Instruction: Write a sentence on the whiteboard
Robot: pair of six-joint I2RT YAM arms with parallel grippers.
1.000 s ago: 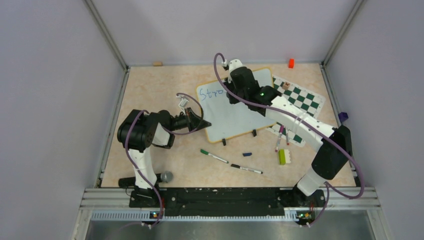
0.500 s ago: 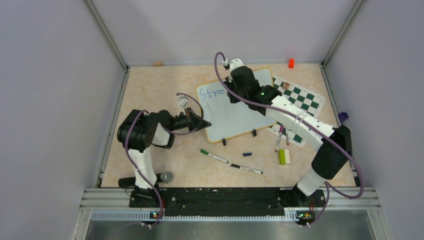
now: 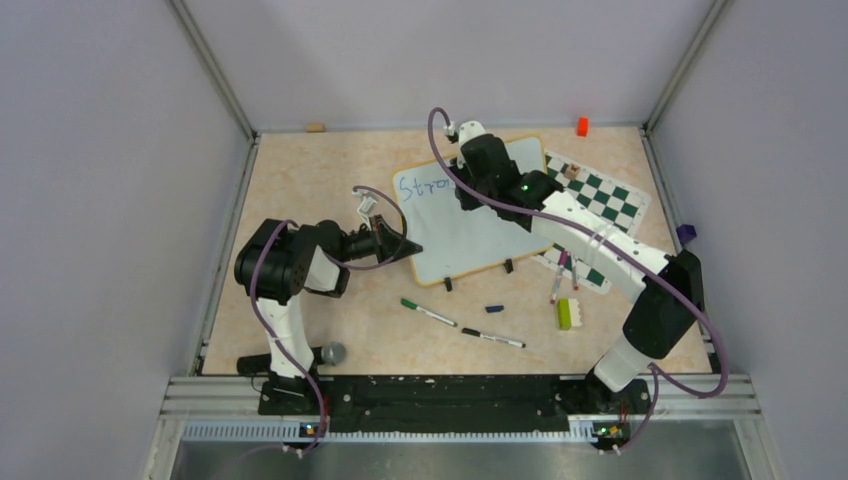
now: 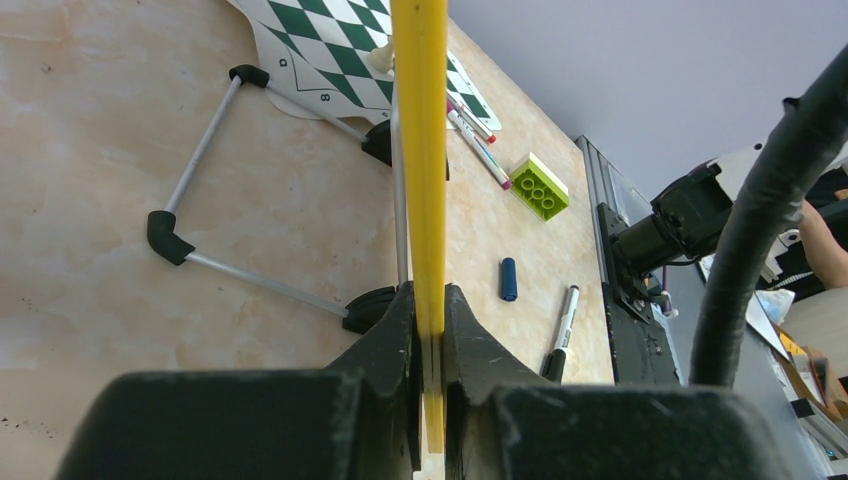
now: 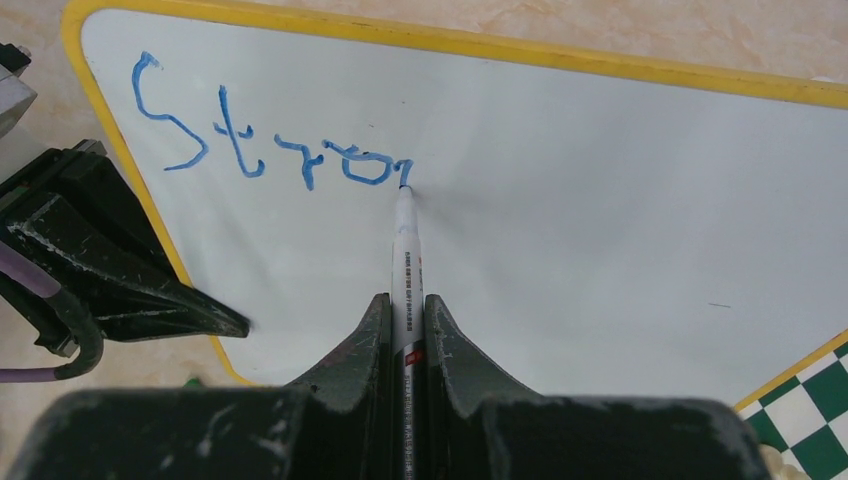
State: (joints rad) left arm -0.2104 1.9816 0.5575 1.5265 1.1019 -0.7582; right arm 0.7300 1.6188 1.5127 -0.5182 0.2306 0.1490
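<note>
Left gripper (image 4: 427, 300): at whiteboard (image 3: 462, 238) left edge, jaws pinched narrow on its yellow rim.
Whiteboard: on the tabletop, gripped at left, chessboard (image 3: 612, 201) at right.
Sentence (image 3: 421, 187): blue letters "Stro" and one begun stroke, whiteboard upper left.
Right gripper (image 5: 406, 298): over whiteboard upper middle, closed tight round a marker (image 5: 406, 250), tip touching the surface just right of the lettering.
Loose pens (image 3: 428, 313): on the tabletop, just off whiteboard near edge.

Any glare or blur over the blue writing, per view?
Right wrist: blue letters and marker tip crisp, no glare on the whiteboard; left wrist: board edge-on, writing unseen; top external: letters small, still sharp.
</note>
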